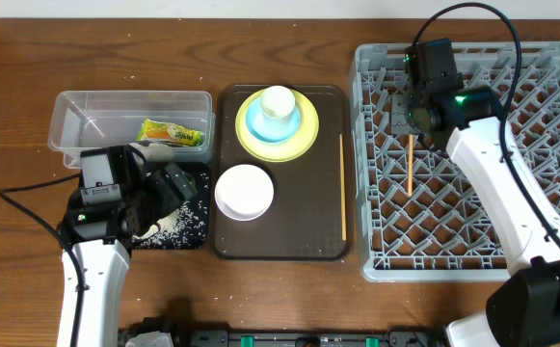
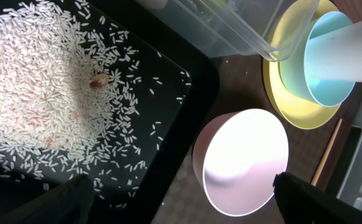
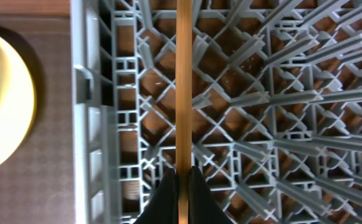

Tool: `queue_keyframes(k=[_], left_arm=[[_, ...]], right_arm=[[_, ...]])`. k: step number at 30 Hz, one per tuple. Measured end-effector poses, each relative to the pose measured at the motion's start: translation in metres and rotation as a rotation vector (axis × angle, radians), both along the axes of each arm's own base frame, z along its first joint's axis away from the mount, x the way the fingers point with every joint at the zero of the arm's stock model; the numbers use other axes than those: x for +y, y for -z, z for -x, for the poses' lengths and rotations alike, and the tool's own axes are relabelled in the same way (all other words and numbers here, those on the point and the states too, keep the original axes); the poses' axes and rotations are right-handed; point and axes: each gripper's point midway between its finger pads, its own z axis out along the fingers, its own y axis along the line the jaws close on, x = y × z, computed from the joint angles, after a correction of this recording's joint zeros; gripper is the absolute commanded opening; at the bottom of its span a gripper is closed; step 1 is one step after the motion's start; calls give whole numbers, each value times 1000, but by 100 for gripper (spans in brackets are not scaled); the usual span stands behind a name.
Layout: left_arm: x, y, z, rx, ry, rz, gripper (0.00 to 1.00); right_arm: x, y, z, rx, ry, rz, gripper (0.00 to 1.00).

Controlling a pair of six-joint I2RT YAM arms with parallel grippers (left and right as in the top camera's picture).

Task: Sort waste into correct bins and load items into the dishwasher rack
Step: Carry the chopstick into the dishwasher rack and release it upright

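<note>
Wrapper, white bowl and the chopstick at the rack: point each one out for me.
wrapper (image 1: 173,132), overhead view, middle of the packet.
white bowl (image 1: 244,191), overhead view, centre of its inside.
chopstick (image 3: 184,93), right wrist view, middle of the visible shaft.

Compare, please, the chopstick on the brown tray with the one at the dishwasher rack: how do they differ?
The tray chopstick lies along the right edge of the serving tray; the rack chopstick is over the dishwasher rack. Nothing touches the tray chopstick, while the jaws of the right gripper are shut on the rack chopstick. Both are thin, wooden and parallel.
</note>
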Motion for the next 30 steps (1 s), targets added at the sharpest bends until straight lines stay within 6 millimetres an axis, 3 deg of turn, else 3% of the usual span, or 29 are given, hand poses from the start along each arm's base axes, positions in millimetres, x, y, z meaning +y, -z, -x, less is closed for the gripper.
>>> queue_keyframes(k=[18,27,30], left_arm=[[0,0,0,0,0,0,95],[0,0,0,0,0,0,95],[0,0,0,0,0,0,95]], right_arm=[[1,65,-7,151,-38,52,1],[8,68,-7,158,-49,17,2],[8,68,-6,161,-46,11,7]])
